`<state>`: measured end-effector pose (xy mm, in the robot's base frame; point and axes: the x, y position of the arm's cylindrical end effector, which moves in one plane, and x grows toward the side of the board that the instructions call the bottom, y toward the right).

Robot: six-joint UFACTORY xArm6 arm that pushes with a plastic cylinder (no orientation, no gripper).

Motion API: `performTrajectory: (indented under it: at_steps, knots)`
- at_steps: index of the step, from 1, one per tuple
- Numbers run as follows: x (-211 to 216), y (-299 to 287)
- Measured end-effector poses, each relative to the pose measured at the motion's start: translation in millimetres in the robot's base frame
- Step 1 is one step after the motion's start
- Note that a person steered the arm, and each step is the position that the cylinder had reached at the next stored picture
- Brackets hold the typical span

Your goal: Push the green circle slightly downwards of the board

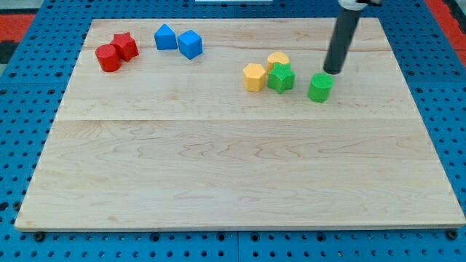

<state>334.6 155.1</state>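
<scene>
My tip (333, 71) sits just above and to the right of the green circle (320, 87), near the board's (218, 175) upper right. No fingers here, just a bare rod holding nothing. A green star (280, 77) lies to the circle's left.

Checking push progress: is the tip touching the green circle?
Cannot tell: in the camera view my tip sits right at the green circle's upper edge, no gap visible.

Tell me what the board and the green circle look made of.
Board: pale wood, going by its grain lines and plank seams, with a smooth matte finish. Green circle: probably moulded or printed plastic, uniform saturated colour with a dull sheen. My tip sits just above it in the view.
</scene>
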Motion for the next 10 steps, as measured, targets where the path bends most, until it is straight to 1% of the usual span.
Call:
performTrajectory:
  at_steps: [1,2,3,4,5,6,7,8,10]
  knots:
    - [35,13]
    - [71,54]
    - [59,61]
    - [24,63]
    - [30,28]
    - [82,28]
    - [55,51]
    - [32,36]
    - [39,-33]
